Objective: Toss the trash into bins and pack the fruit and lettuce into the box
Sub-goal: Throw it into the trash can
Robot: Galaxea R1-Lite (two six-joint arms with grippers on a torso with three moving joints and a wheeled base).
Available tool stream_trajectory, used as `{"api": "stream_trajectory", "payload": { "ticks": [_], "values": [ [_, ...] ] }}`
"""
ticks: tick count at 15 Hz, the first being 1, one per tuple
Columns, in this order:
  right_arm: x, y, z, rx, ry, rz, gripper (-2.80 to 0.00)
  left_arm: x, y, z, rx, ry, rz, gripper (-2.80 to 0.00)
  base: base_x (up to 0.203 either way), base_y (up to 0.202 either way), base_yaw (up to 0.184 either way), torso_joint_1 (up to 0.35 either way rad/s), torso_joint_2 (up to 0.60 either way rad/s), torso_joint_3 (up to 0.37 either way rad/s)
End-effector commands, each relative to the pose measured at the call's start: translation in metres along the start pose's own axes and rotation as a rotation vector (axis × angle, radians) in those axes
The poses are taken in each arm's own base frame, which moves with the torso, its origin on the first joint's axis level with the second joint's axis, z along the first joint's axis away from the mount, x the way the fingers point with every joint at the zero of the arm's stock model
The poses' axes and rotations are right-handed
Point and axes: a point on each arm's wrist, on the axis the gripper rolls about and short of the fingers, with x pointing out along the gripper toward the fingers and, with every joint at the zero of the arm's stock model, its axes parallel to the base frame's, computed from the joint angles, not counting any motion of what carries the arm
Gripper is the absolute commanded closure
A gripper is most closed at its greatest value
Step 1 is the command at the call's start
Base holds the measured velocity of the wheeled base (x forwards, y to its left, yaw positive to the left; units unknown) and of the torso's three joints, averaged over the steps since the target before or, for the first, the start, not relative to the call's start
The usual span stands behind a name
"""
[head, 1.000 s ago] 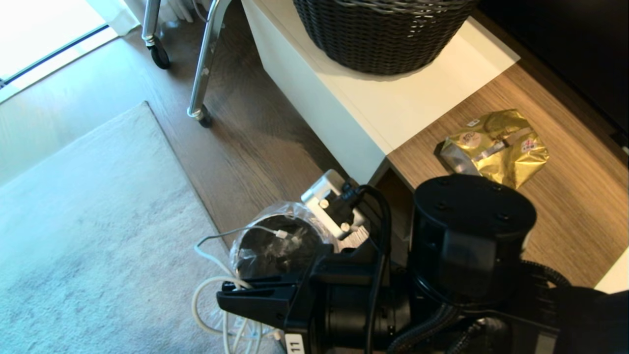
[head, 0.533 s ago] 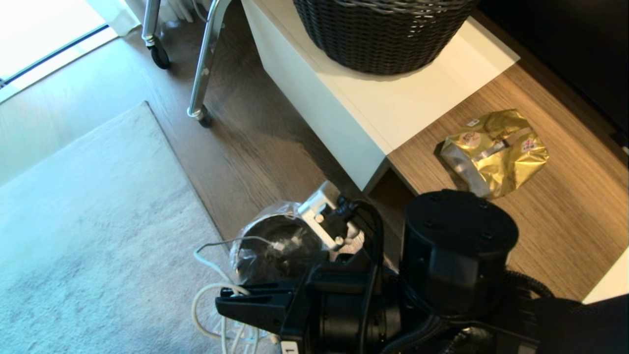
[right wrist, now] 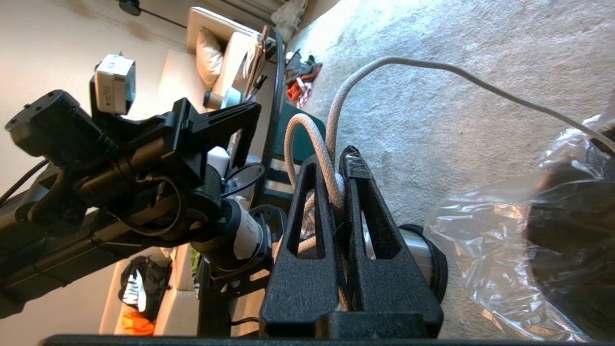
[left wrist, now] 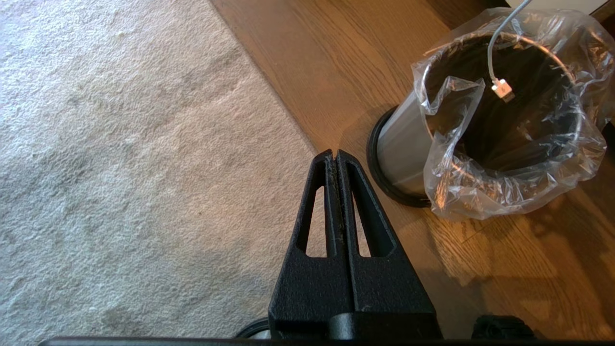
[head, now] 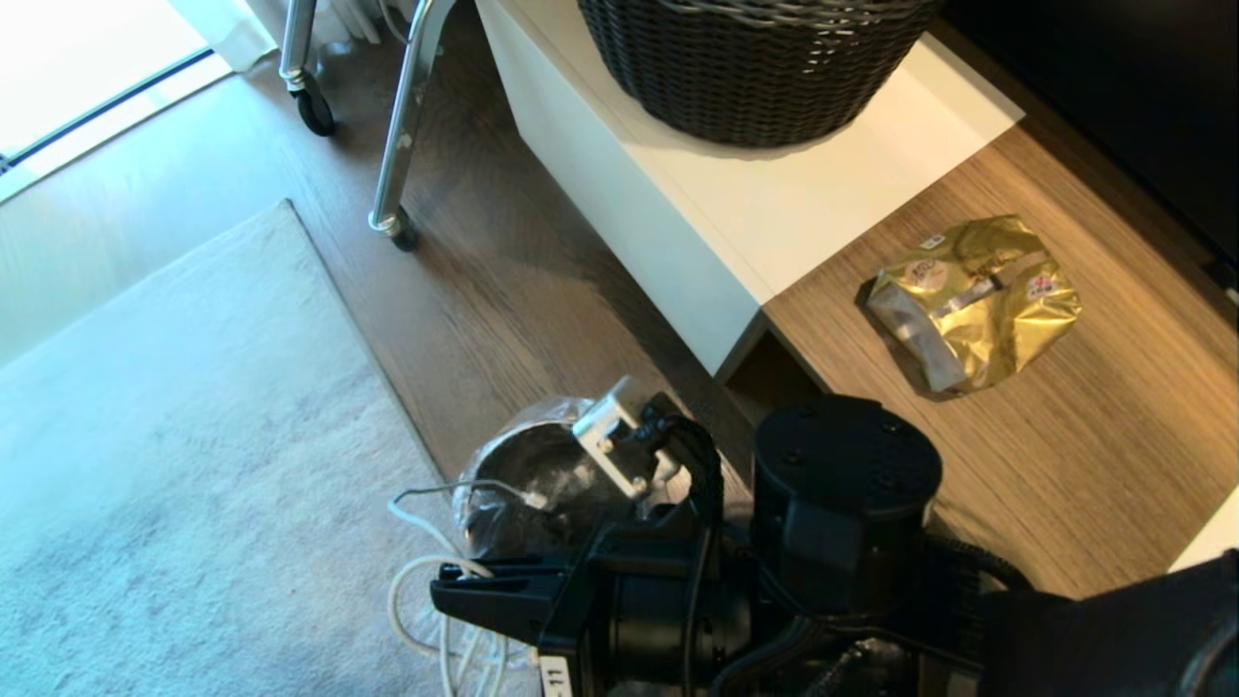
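Wood floor and a pale rug [head: 174, 465] lie below. Pinched on one white cable [right wrist: 331, 178], the right gripper [right wrist: 336, 166] hangs beside one steel bin [left wrist: 485, 129]. The left wrist view shows the left gripper [left wrist: 335, 156] squeezed together, empty. One gold wrapper [head: 973, 300] lies on the wooden table [head: 1084, 455]; its writing is too small to read.

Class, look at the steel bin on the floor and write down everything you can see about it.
The bin is a small brushed-steel cylinder with a black base ring, standing upright on the wooden floor beside the carpet edge. A clear, crinkled plastic liner bag is folded over its rim. The inside looks dark, with no trash visible. A thin white cable with a small plug hangs over the opening. The shut left end effector is near it, not touching.
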Motion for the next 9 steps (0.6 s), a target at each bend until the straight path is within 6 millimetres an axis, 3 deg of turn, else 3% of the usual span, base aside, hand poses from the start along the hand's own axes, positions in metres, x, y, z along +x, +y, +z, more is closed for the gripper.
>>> {"api": "stream_trajectory", "payload": {
  "ticks": [1,9],
  "values": [
    [0.002,-0.009,-0.003,0.001,-0.005,-0.018,0.0,0.0,0.0,0.0,0.0,0.0,0.0,0.0,0.0,0.0,0.0,0.0,0.0,0.0],
    [0.01,-0.024,-0.017,-0.004,-0.036,-0.061,0.0,0.0,0.0,0.0,-0.001,-0.001,0.0,0.0,0.0,0.0,0.0,0.0,0.0,0.0]
  ]
}}
